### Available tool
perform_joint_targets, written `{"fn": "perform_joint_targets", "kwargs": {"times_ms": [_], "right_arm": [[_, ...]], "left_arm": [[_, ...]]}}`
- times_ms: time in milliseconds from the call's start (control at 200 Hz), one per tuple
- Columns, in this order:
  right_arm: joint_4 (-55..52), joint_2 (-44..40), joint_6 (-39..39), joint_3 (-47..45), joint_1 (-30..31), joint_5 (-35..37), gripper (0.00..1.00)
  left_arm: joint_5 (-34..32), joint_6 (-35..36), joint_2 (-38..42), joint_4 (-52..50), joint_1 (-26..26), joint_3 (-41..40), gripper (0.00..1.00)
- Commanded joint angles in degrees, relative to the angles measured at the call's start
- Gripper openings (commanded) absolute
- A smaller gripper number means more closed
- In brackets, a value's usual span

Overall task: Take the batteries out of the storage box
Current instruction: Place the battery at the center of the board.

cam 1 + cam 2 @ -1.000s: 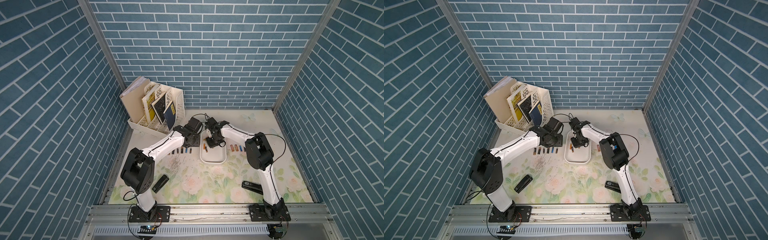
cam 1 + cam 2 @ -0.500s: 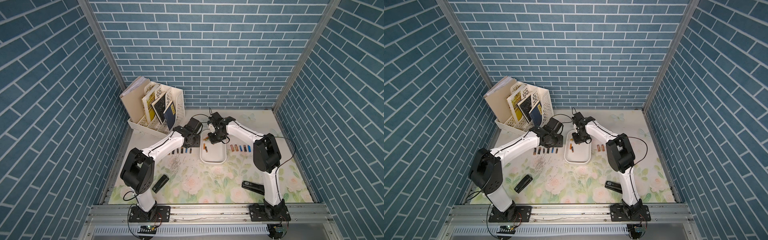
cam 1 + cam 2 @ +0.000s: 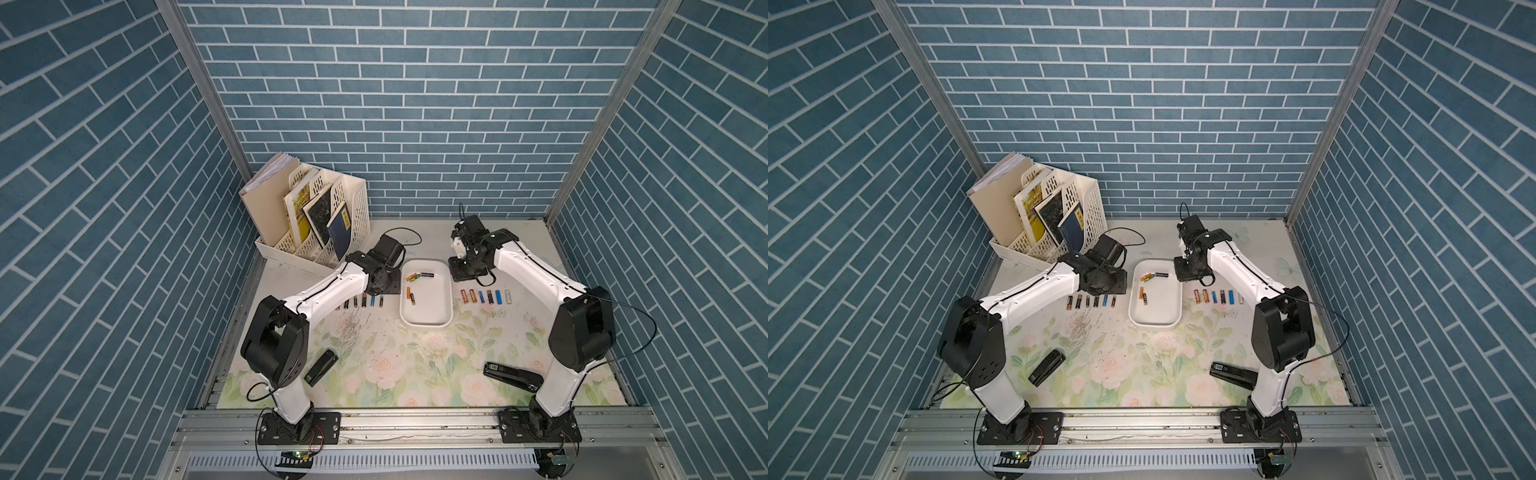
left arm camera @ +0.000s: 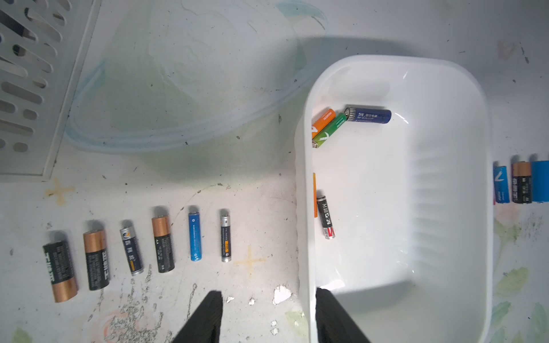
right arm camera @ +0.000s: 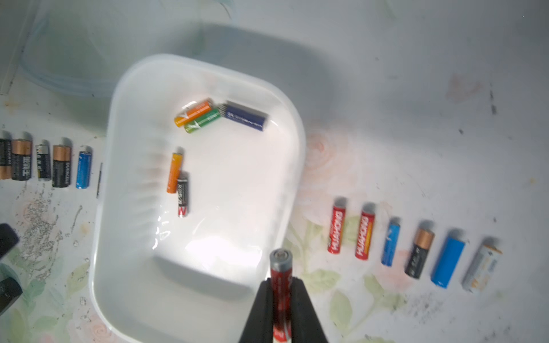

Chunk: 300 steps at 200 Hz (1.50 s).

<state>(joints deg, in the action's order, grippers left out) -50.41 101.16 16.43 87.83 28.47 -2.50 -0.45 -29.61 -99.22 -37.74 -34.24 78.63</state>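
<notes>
Here, in both top views, a shallow white storage box (image 3: 428, 322) sits in the middle of a floral-printed worktop (image 3: 415, 374), between two white robot arms. A few batteries (image 3: 419, 276) lie loose inside the box, most of them bunched toward its far end. One row of batteries (image 3: 363, 301) lies on the worktop on the left arm's side of the box, and a second row (image 3: 484, 296) lies on the right arm's side. The left end effector (image 3: 384, 286) hangs just beside the box's left wall. The right end effector (image 3: 465, 272) hangs near the box's far right corner. A cream perforated file rack (image 3: 311, 224) holding books stands at the back left. One black stapler (image 3: 320, 366) lies near the left arm's base, and a second stapler (image 3: 513, 371) lies near the right arm's base.

In the left wrist view, the left end effector is released. Its black fingers (image 4: 208, 317) stand apart with nothing between them, one over bare worktop and the other at the box's wall. Six batteries lie side by side beside the box. Inside the box, an orange, a green and a dark blue battery cluster together, and a black one lies apart from them.

In the right wrist view, which is slightly blurred, the right end effector is clenched on a red battery (image 5: 280, 267) with a silver cap, above a corner of the box. Beyond it lie six batteries: two red, one slim blue, one black-and-copper, one thick blue and one white.
</notes>
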Motion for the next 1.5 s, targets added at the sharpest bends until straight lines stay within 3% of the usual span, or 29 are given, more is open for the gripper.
{"fn": "perform_joint_targets", "kwargs": {"times_ms": [0,255,545,1205,1495], "right_arm": [[-1.4,-5.0,2.5,-5.2,-1.2,2.3,0.1],[5.5,-11.2,5.7,-20.5,-2.1,-0.6,0.1],[14.2,-10.0,7.6,-30.4,-2.1,-6.1,0.1],[17.0,-3.1,7.6,-32.0,-2.1,-4.5,0.11],[16.6,-3.1,7.4,-32.4,-2.1,-3.7,0.16]], "left_arm": [[0.8,0.8,-1.3,-0.1,0.4,1.7,0.56],[0.4,0.2,-0.9,0.5,0.4,0.7,0.56],[0.7,0.1,-0.6,0.4,0.4,-0.3,0.56],[1.7,0.0,-1.5,0.7,0.4,-0.1,0.56],[1.8,0.1,-1.5,0.6,0.4,0.1,0.56]]}}
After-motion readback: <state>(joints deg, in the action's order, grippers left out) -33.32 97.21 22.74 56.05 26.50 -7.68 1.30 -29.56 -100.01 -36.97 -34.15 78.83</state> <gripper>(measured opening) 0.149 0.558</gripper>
